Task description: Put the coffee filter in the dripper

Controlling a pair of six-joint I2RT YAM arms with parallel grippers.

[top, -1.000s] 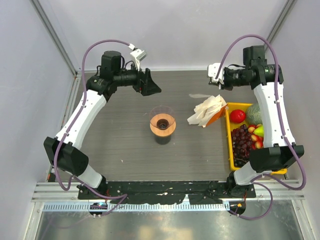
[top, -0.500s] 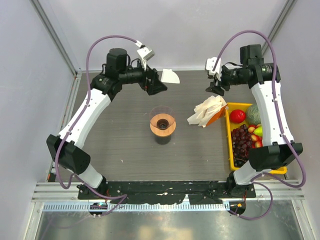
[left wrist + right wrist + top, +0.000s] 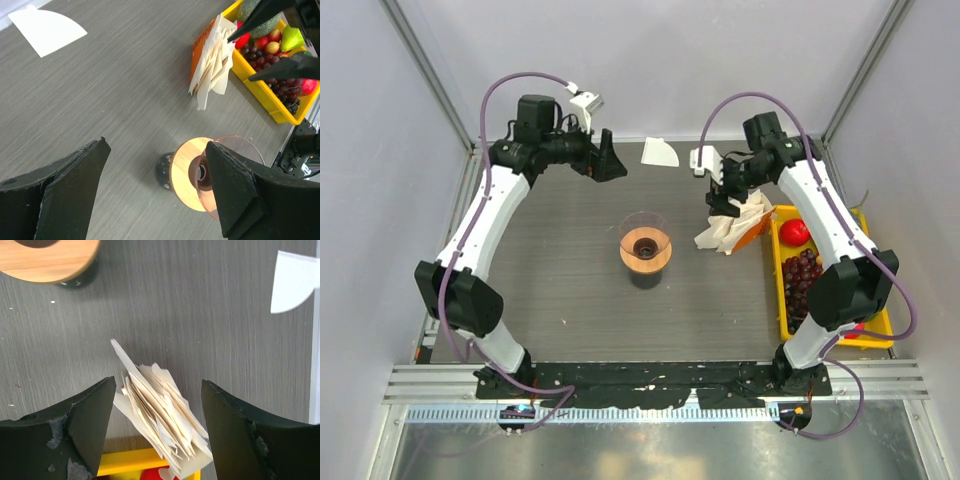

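The coffee filter (image 3: 660, 153) (image 3: 47, 30) (image 3: 292, 282), a flat white paper fan, lies alone on the table near the back edge, with nothing touching it. The dripper (image 3: 645, 246) (image 3: 200, 172) stands mid-table, a clear cone with a tan wooden ring (image 3: 50, 257). My left gripper (image 3: 612, 165) (image 3: 156, 147) is open and empty, left of the filter and behind the dripper. My right gripper (image 3: 722, 197) (image 3: 157, 382) is open, its jaws standing on either side of the bunch of white paper filters (image 3: 732, 225) (image 3: 165, 415), above it.
The bunch of filters (image 3: 215, 60) leans on the corner of a yellow fruit tray (image 3: 783, 300) (image 3: 270, 97) (image 3: 130, 462) at the right, holding grapes, a red fruit and a green one. The cell's walls close the back and sides.
The filter, at the left gripper's tip half a second ago, now lies by itself; the left gripper drew back to the left. The right gripper opened and moved down over the bunch.
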